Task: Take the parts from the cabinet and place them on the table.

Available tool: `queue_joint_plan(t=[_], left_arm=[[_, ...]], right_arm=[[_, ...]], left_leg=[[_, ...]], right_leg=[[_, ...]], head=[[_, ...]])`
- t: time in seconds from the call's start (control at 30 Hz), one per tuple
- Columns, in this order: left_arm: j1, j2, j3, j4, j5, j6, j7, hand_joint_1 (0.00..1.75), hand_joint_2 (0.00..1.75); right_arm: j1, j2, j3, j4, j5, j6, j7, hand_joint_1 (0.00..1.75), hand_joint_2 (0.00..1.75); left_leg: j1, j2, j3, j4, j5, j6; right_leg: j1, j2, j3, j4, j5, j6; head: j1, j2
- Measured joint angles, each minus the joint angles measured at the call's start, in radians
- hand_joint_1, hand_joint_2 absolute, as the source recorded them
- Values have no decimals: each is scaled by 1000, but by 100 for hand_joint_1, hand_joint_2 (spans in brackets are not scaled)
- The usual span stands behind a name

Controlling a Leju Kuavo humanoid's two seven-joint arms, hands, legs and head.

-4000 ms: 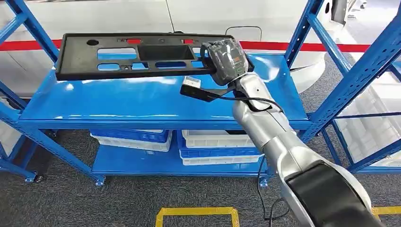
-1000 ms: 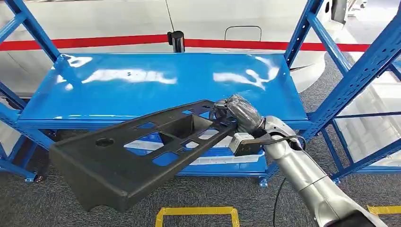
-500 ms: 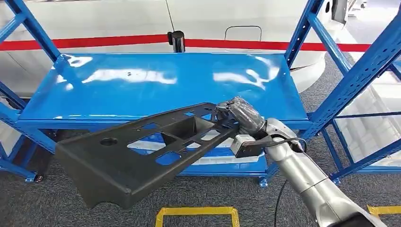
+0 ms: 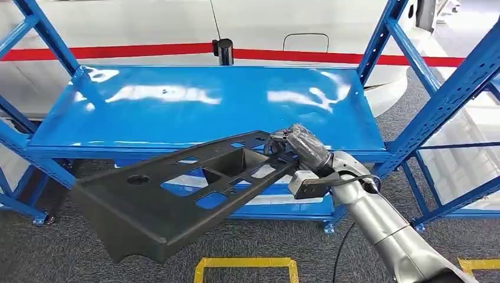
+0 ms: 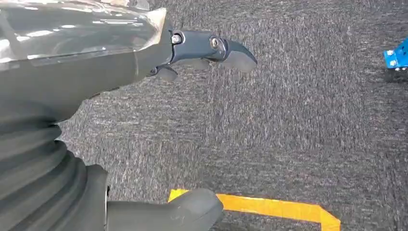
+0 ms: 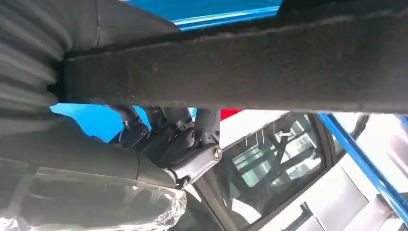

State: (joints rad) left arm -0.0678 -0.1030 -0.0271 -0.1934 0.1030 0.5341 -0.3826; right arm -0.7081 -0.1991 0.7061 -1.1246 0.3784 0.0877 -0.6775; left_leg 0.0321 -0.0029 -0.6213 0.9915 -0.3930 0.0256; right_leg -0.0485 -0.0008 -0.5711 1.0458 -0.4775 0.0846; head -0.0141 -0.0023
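Here, right hand (image 4: 302, 147) gripping black panel (image 4: 177, 191), panel extending leftward

- Grey carpet floor (image 4: 53, 253) runs under and around the shelving.
- Yellow tape outline (image 4: 244, 264) lies on the floor at the near edge of the head view; a yellow tape strip (image 5: 274, 208) also shows in the left wrist view.
- White and blue plastic bins (image 4: 283, 197) sit on the bottom shelf.
- A red stripe (image 4: 118, 52) crosses the white wall behind.
- A black post (image 4: 223, 50) stands behind the rear edge.
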Motion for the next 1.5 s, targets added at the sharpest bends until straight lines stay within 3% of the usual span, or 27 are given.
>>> queue_joint_plan(t=[0.03,0.07,0.2,0.23,0.3,0.37,0.43,0.5,0.53,0.57,0.67,0.7,0.73,0.8,0.87,0.9,0.97,1.03,1.07,1.1,1.2,1.23,1.3,1.33,1.37,1.43,1.5], left_arm=[[0,2,0,0,0,0,0,0,175],[0,1,1,0,0,0,-2,0,175],[3,1,2,1,0,-1,-5,0,175],[3,1,2,1,0,-2,-5,0,175],[3,0,2,1,0,-2,-6,0,175],[3,2,2,1,0,-2,-6,0,175],[3,2,2,1,0,-2,-6,0,175],[1,2,2,1,0,-2,-6,0,175],[-2,4,2,1,0,-2,-6,0,175],[-4,5,2,1,-1,-2,-6,0,175],[-5,5,2,1,-5,-2,-6,0,175],[-4,4,2,1,-5,-2,-6,0,175],[-4,3,2,1,-5,-2,-6,0,175],[-4,3,2,1,-6,-2,-6,0,175],[-4,3,2,1,-6,-4,-6,0,175],[-4,2,2,1,-7,-6,-6,0,175],[-4,1,2,1,-7,-7,-6,0,175],[-5,1,2,1,-7,-7,-6,0,175],[-5,2,2,1,-7,-7,-6,0,175],[-5,1,2,1,-9,-7,-7,0,175],[-2,2,2,1,-9,-8,-8,0,175],[-1,4,2,1,-9,-8,-8,0,175],[-2,3,2,1,-9,-9,-7,0,175],[-2,3,2,1,-9,-9,-7,0,175],[-3,3,2,1,-10,-9,-7,0,175],[-3,3,2,1,-10,-9,-6,0,175],[-3,3,2,1,-10,-9,-6,0,175]], right_arm=[[0,0,0,0,0,0,0,162,175],[3,3,1,-1,0,0,0,162,175],[4,6,3,-2,-1,-1,-1,162,175],[4,7,4,-2,-2,-1,-1,162,175],[4,7,6,-2,-2,-1,-1,162,175],[7,7,9,-2,-1,-1,-1,162,175],[7,7,11,-2,-1,-1,-1,162,175],[6,7,11,-2,-2,-1,0,162,175],[6,8,10,-4,-3,-1,1,162,175],[5,6,8,-5,-3,-1,1,162,175],[4,10,8,-5,-5,0,3,162,175],[4,9,7,-5,-5,0,3,162,175],[4,7,6,-5,-5,0,3,162,175],[2,5,6,-5,-5,0,4,162,175],[4,4,6,-5,-5,0,5,162,175],[5,3,6,-5,-5,1,5,162,175],[5,3,6,-5,-5,2,7,162,175],[1,3,6,-5,-6,5,10,162,175],[-5,3,5,-5,-8,5,10,162,175],[-6,1,4,-6,-11,6,10,162,175],[4,-12,3,-5,-21,11,-3,162,175],[5,-15,3,-5,-21,11,-5,162,175],[7,-15,5,-5,-22,13,-7,162,175],[7,-14,6,-5,-22,13,-7,162,175],[8,-14,6,-5,-22,13,-7,162,175],[13,-14,7,-5,-22,13,-7,162,175],[16,-15,7,-5,-21,13,-7,162,175]], left_leg=[[-3,-1,-9,9,-3,-11],[-3,-3,-13,11,0,-20],[8,-10,-31,27,3,-42],[7,-3,-44,56,-38,-42],[6,-1,-94,205,-154,-43],[6,-1,-122,324,-211,-43],[4,-1,-76,294,-179,-35],[-3,-1,28,159,-130,-18],[-10,-2,94,75,-134,-4],[-16,3,118,30,-146,-3],[-29,3,104,32,-128,4],[-20,7,102,11,-105,12],[-20,12,96,5,-89,14],[-20,12,68,3,-66,26],[-20,13,39,5,-45,25],[-19,13,24,6,-33,23],[-18,14,-3,7,-14,16],[-17,13,-22,14,2,4],[-23,13,-34,22,6,-1],[-24,14,-39,25,16,-10],[-20,12,-47,23,37,-22],[-12,8,-56,35,11,-27],[-12,5,-88,137,-113,-35],[-12,4,-109,224,-172,-39],[-12,4,-121,288,-198,-42],[-11,4,-104,324,-167,-42],[-11,4,-16,225,-100,-36]], right_leg=[[1,4,29,-42,-11,1],[18,20,17,-17,9,-12],[4,16,-5,-18,10,-49],[9,14,-12,-18,17,-59],[17,10,-31,-18,32,-82],[26,7,-50,-17,45,-91],[32,7,-68,-17,59,-90],[36,8,-82,-17,73,-88],[35,7,-84,-16,80,-85],[43,7,-88,-16,86,-77],[32,0,-86,-27,109,-52],[42,1,-91,-27,112,-46],[36,0,-104,-10,84,-49],[35,0,-145,111,-25,-66],[33,1,-176,248,-87,-60],[31,0,-172,282,-82,-50],[25,0,-106,222,-33,-24],[17,-1,17,54,-14,-16],[23,0,73,-25,-39,-21],[33,5,69,-41,-50,-29],[25,2,51,-39,-34,-55],[20,-1,50,-40,-23,-68],[23,-1,26,-40,-2,-92],[25,-1,10,-39,10,-94],[26,-1,-4,-38,20,-94],[28,-1,-31,-37,41,-90],[28,0,-53,-37,59,-83]], head=[[2,0],[-1,0],[-5,0],[-5,0],[-7,0],[-7,0],[-7,0],[-6,0],[-7,0],[-5,0],[-8,0],[-8,0],[-7,0],[-1,0],[-2,0],[-2,0],[-1,0],[-1,0],[2,0],[-2,0],[0,0],[1,0],[-1,0],[-1,0],[-2,0],[-2,0],[-2,0]])
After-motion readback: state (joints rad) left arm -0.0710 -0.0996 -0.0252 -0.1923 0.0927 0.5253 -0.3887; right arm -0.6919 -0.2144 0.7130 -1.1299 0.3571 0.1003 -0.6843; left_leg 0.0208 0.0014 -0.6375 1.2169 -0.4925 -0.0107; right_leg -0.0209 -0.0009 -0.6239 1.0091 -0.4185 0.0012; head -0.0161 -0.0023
